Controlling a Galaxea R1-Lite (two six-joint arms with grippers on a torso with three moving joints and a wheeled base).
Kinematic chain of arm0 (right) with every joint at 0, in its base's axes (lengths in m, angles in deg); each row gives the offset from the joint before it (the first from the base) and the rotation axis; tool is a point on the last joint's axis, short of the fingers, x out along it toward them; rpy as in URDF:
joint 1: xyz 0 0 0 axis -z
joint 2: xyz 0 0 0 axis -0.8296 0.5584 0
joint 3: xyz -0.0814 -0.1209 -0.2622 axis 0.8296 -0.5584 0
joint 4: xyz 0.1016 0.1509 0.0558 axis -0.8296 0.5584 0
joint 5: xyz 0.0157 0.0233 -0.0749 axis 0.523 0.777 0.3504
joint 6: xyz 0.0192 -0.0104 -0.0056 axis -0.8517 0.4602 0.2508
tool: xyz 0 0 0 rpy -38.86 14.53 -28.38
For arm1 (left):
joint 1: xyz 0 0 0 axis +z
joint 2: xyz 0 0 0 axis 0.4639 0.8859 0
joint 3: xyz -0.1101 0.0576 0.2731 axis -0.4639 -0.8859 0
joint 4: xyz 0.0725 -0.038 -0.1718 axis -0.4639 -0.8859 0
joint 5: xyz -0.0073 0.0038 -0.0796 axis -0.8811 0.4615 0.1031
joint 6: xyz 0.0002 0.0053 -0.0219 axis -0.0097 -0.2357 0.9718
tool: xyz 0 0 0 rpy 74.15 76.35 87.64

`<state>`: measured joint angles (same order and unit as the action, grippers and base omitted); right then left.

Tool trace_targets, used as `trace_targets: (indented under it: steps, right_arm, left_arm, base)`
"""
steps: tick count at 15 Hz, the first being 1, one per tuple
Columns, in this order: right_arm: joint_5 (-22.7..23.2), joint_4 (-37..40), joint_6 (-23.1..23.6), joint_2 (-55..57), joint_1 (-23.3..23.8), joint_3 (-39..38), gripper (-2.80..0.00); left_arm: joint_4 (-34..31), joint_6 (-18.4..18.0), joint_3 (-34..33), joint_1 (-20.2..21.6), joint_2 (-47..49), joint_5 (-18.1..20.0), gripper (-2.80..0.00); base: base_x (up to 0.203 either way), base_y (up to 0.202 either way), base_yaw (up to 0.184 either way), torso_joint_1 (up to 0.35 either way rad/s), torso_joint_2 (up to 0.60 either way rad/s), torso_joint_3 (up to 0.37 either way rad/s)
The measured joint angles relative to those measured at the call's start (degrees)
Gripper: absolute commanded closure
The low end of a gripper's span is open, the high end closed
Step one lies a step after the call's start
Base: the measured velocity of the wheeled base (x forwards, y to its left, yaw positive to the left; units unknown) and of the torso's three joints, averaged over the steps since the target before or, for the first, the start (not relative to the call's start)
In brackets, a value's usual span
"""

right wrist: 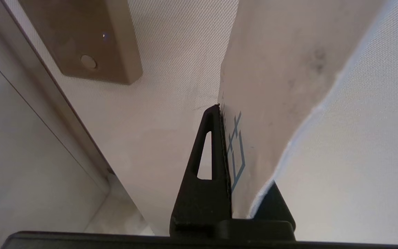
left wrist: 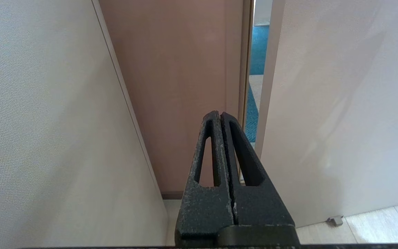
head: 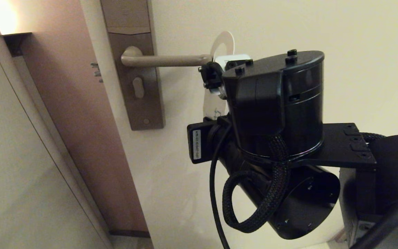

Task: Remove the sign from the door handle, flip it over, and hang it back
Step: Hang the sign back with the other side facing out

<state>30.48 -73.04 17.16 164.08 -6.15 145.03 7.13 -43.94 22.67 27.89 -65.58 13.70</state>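
The door handle (head: 164, 60) is a beige lever on a tall brown lock plate (head: 130, 20); the plate's lower end also shows in the right wrist view (right wrist: 81, 34). The sign (head: 224, 39) has its white side facing me and its ring right at the lever's rounded tip. I cannot tell whether the tip is through the hole. My right gripper (head: 215, 90) is shut on the sign well below the ring. In the right wrist view the gripper (right wrist: 225, 114) pinches the white card (right wrist: 275, 69), which bears blue print and hides one finger. My left gripper (left wrist: 220, 114) is shut and empty, low by the door edge.
The pale door (head: 288, 27) fills the background. The brown door frame (head: 64, 103) and a light wall (head: 12, 155) stand to the left, with a lit wall lamp (head: 14, 38) above. Blue carpet (left wrist: 257, 52) shows through the door gap. A door stop (left wrist: 333, 220) sits on the floor.
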Motion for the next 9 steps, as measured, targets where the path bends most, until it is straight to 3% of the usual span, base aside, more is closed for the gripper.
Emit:
trace_targets:
  steps: [9]
  right_arm:
    - [0.5,0.5,0.1,2.2,0.1,2.6,0.00]
  left_arm:
    - [0.0,0.0,0.0,0.0,0.0,0.0,0.00]
  base:
    - [0.000,0.000,0.000,0.000,0.00,0.000]
